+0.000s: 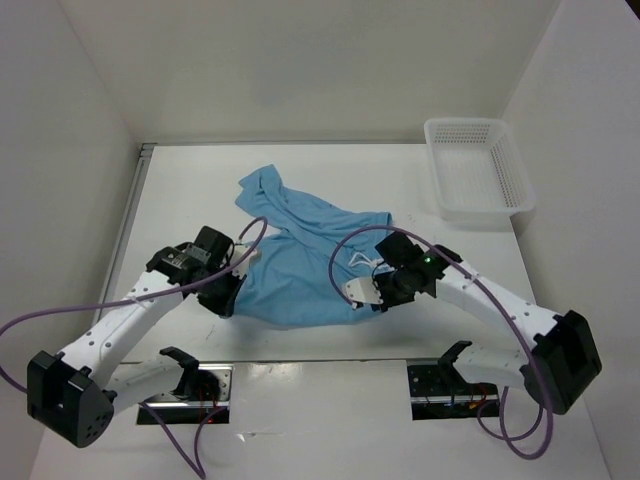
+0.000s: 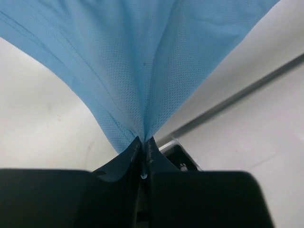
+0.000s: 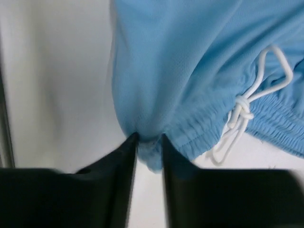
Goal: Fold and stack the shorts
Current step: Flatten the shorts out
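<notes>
The light-blue shorts [image 1: 300, 255] lie rumpled in the middle of the white table, one leg trailing to the far left. My left gripper [image 1: 228, 292] is shut on the fabric at the shorts' near left edge; the cloth fans up from the pinched tips in the left wrist view [image 2: 142, 71]. My right gripper [image 1: 368, 296] is shut on the shorts at the near right edge by the gathered waistband [image 3: 199, 126], with a bunch of fabric between the fingers. The white drawstring [image 3: 242, 111] hangs just behind the grip.
A white plastic mesh basket [image 1: 478, 168] stands at the far right of the table. White walls close in the left, back and right. The table's near edge with the arm bases and purple cables runs along the bottom.
</notes>
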Robot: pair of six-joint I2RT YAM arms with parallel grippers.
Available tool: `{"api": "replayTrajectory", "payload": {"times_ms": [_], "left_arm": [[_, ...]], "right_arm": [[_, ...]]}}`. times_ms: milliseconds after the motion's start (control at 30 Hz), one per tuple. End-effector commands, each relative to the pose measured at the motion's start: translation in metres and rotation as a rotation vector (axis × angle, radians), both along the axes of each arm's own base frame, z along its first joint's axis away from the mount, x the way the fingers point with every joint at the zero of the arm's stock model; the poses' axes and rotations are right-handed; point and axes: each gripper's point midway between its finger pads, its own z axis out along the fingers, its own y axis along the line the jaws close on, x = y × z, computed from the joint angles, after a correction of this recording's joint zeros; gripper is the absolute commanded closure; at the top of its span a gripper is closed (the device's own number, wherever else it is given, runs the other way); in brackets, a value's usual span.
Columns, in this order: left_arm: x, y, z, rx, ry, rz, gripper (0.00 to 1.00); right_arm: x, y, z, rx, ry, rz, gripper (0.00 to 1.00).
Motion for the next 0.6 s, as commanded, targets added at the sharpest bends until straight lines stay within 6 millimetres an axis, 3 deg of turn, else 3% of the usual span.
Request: {"api": "replayTrajectory", "payload": {"times_ms": [0,33,67,100,167,200,233,267,333,367,433,467,533,567], "left_arm": [[-0.027,-0.001,0.004,-0.022,0.108,-0.022,0.85],[-0.027,-0.001,0.004,-0.022,0.108,-0.022,0.59],[-0.027,-0.001,0.004,-0.022,0.108,-0.022,0.52],[-0.023,-0.001,0.004,-0.019,0.093,-0.02,0.46],[0.025,-0.005,0.015,-0.049,-0.103,0.026,0.29],[0.055,0.006,0.019,-0.002,-0.215,0.089,0.26],[0.102,0.004,0.042,-0.04,-0.399,0.147,0.26],[0.132,0.023,0.056,-0.04,-0.49,0.241,0.28],[0.187,0.036,0.08,-0.083,-0.618,0.317,0.29],[0.219,0.04,0.088,-0.09,-0.623,0.338,0.29],[0.251,0.052,0.094,-0.117,-0.611,0.364,0.29],[0.266,0.053,0.094,-0.128,-0.603,0.366,0.29],[0.299,0.046,0.085,-0.149,-0.585,0.348,0.29],[0.311,0.044,0.064,-0.148,-0.546,0.344,0.29]], "right_arm": [[-0.039,0.003,0.021,0.019,0.07,0.061,0.62],[-0.036,0.006,0.027,0.04,0.034,0.046,0.35],[-0.03,0.007,0.031,0.052,0.004,0.021,0.03],[-0.021,0.013,0.039,0.081,-0.031,-0.011,0.0],[0.006,0.032,0.061,0.198,-0.113,-0.123,0.0],[0.02,0.041,0.081,0.273,-0.152,-0.168,0.0],[0.044,0.05,0.096,0.385,-0.172,-0.299,0.0],[0.055,0.057,0.107,0.457,-0.167,-0.35,0.0],[0.09,0.067,0.136,0.615,-0.193,-0.496,0.0],[0.11,0.06,0.13,0.632,-0.186,-0.583,0.06],[0.143,0.056,0.139,0.732,-0.205,-0.719,0.15],[0.161,0.044,0.122,0.721,-0.186,-0.799,0.19],[0.187,0.034,0.123,0.778,-0.188,-0.921,0.3],[0.202,0.023,0.11,0.774,-0.172,-0.985,0.33]]}}
